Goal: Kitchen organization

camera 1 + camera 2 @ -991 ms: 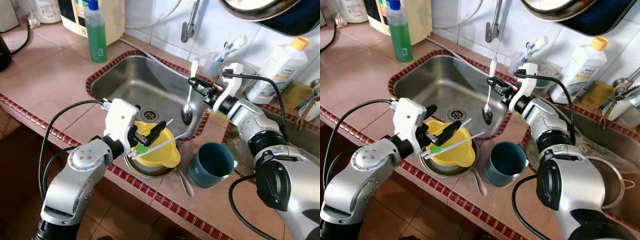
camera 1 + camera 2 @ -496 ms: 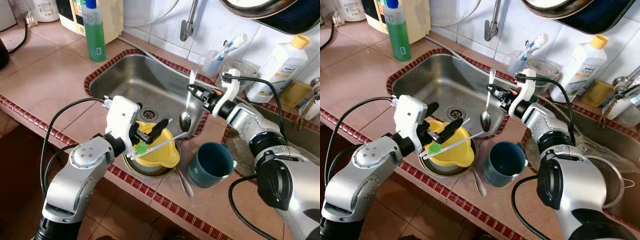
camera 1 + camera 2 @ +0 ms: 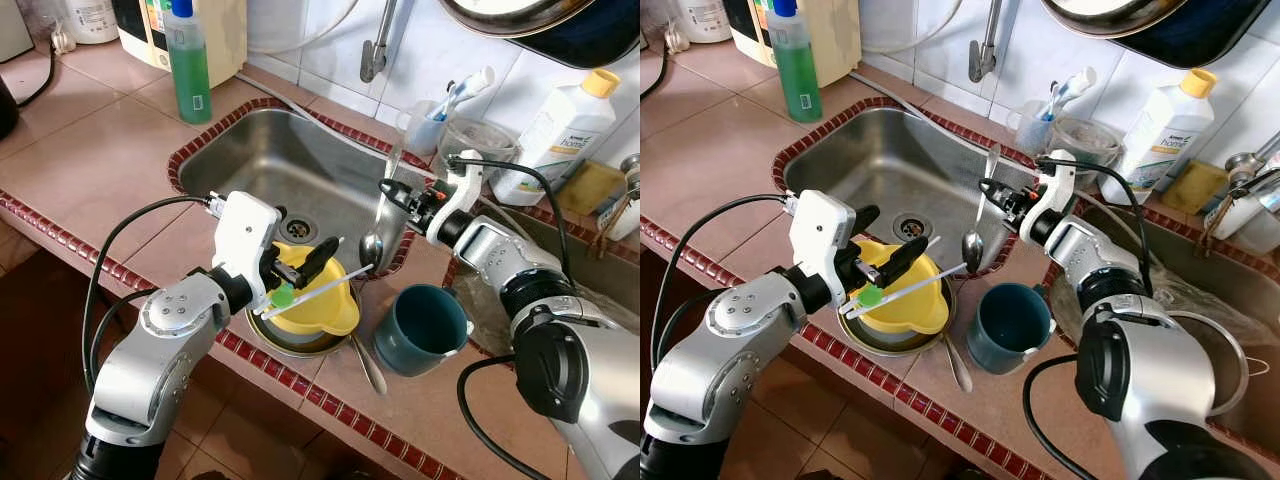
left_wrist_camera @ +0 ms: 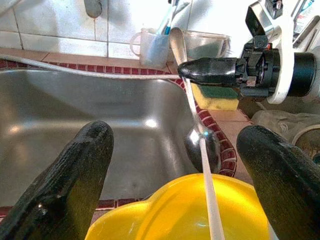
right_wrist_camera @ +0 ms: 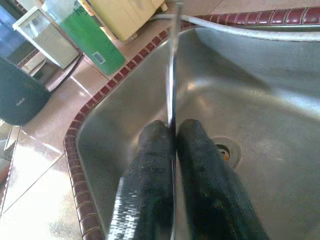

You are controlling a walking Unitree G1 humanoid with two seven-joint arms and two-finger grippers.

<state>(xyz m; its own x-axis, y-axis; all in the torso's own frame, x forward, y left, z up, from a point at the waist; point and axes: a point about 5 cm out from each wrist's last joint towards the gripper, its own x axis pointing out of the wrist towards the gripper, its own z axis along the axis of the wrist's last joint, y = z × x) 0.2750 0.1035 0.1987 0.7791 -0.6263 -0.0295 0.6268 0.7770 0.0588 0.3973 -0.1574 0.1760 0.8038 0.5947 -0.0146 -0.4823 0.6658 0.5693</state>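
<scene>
Over the near right corner of the stainless sink, the right gripper has its two black fingers pinched tight on the handle of a metal spoon, which hangs nearly upright with its bowl down, just above the sink's tiled rim. The left gripper sits at the sink's front edge with its fingers spread wide, one to either side of a yellow funnel-like cup that rests in a round metal dish on the counter; a white stick with a green tab lies across the yellow piece. Right of that dish stands a dark teal mug, and a second spoon lies flat between the two. Behind the sink, by its far left corner, stands a green soap bottle.
</scene>
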